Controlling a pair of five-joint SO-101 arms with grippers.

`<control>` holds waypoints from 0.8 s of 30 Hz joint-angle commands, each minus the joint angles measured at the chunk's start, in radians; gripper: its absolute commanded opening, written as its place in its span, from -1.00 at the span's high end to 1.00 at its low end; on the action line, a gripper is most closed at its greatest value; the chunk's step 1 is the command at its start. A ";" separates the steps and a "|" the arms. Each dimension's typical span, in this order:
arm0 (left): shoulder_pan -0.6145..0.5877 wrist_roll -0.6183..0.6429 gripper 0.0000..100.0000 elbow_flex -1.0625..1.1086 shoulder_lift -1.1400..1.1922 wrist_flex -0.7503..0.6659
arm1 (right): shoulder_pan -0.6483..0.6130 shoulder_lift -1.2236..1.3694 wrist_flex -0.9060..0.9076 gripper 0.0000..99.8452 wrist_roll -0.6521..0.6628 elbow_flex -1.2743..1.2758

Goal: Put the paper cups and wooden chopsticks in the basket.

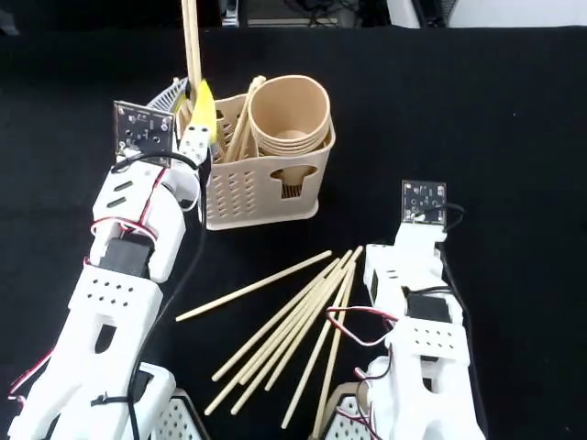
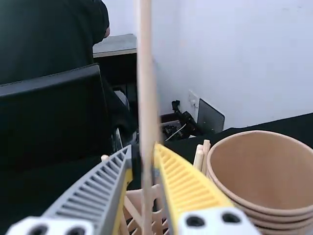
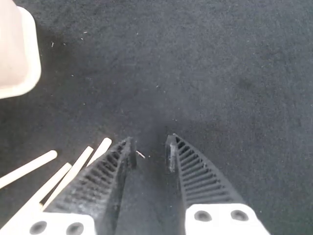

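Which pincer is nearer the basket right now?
Left. The left pincer holds two chopsticks upright at the rim of the basket; the right pincer is open beside the loose chopsticks, apart from it.

- The basket (image 1: 266, 188) is sitting toward the back of the table (image 1: 495, 119).
- Paper cups (image 1: 290, 115) are nesting inside the basket's right part.
- Loose chopsticks (image 1: 293, 321) are lying in front of the basket, between both arms.
- The left tool (image 2: 142, 152) is pinching two chopsticks upright over the basket's left side.
- The right tool (image 3: 149, 147) is hanging beside the loose chopsticks' far ends.
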 commanded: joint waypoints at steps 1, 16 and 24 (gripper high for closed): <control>-0.001 0.012 0.64 -0.036 -0.002 0.075 | -0.011 -0.012 -0.023 0.75 -0.003 -0.007; 0.004 0.012 0.66 -0.340 -0.037 0.580 | -0.011 -0.012 -0.023 0.75 -0.003 -0.007; 0.116 -0.035 0.65 -0.354 -0.288 0.959 | -0.011 -0.012 -0.023 0.75 -0.005 -0.007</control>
